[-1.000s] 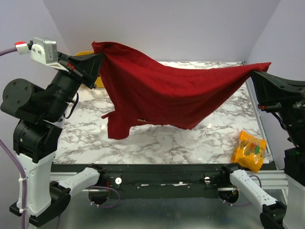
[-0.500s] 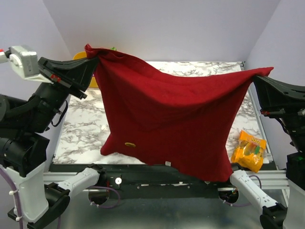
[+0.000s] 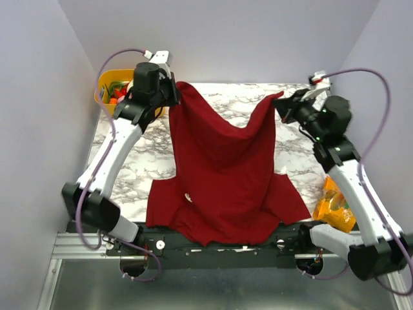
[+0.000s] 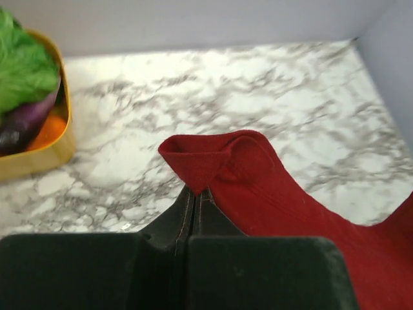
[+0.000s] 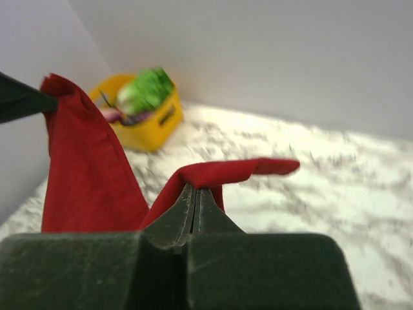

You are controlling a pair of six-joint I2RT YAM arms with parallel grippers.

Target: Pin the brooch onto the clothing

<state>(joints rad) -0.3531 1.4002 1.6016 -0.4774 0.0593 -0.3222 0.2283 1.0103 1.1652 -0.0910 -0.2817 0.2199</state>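
Observation:
The dark red T-shirt (image 3: pixel 219 168) hangs between my two grippers over the marble table (image 3: pixel 132 169). Its lower part lies spread toward the near edge. My left gripper (image 3: pixel 177 92) is shut on one shirt corner at the back left. The left wrist view shows its jaws (image 4: pixel 195 191) pinching a fold of the red fabric (image 4: pixel 258 174). My right gripper (image 3: pixel 279 106) is shut on the other corner at the back right, its jaws (image 5: pixel 196 188) closed on a red fold (image 5: pixel 219 173). A tiny pale disc (image 3: pixel 188 197), seemingly the brooch, sits on the shirt's lower left.
A yellow bin of vegetables (image 3: pixel 111 90) stands at the back left corner, close to my left gripper; it also shows in the left wrist view (image 4: pixel 32 155) and the right wrist view (image 5: pixel 145 123). An orange-yellow snack bag (image 3: pixel 337 205) lies at the right edge.
Both arms have come down and moved closer together, carrying the shirt with them. The shirt has dropped so that its lower part lies on the table.

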